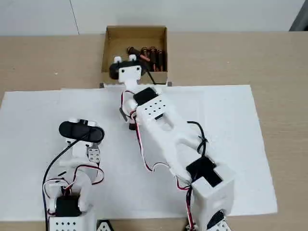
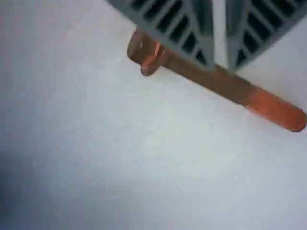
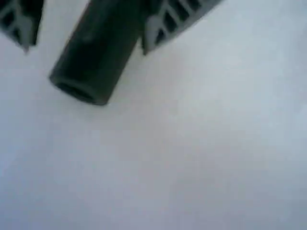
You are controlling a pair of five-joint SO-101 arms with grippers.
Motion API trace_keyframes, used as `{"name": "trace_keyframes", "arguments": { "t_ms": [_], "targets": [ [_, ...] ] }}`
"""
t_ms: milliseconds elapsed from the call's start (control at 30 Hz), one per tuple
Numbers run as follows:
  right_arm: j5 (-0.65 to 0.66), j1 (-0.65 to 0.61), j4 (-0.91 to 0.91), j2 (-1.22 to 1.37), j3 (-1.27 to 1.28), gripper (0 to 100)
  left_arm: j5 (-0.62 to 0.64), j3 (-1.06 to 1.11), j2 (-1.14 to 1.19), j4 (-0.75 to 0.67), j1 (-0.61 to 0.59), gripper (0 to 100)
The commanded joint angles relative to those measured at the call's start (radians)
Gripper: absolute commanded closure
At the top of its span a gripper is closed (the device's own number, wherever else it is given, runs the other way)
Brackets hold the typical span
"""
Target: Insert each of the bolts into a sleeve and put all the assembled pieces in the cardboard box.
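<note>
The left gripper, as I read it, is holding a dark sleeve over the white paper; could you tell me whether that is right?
Not quite. The left gripper is empty above an orange-brown bolt on the white paper, not holding a dark sleeve. The left wrist view shows this.

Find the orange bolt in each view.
High view: hidden under the left arm.
Left wrist view: the bolt crosses the upper half, lying beneath the left gripper.
Right wrist view: a black sleeve there instead.
Shared landmark: the white paper.
</note>
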Motion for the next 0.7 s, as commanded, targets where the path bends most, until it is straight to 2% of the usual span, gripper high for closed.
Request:
{"name": "trace_keyframes", "arguments": {
  "t_ms": [0, 667],
  "targets": [
    [-0.009, -0.012, -0.004, -0.001, -0.048, 86.2, -0.006, -0.007, -0.008, -0.026, -0.003, 100],
    [-0.011, -0.013, -0.012, 0.119, -0.048, 87.0, -0.005, -0.007, -0.008, -0.026, -0.003, 100]
  ]
}}
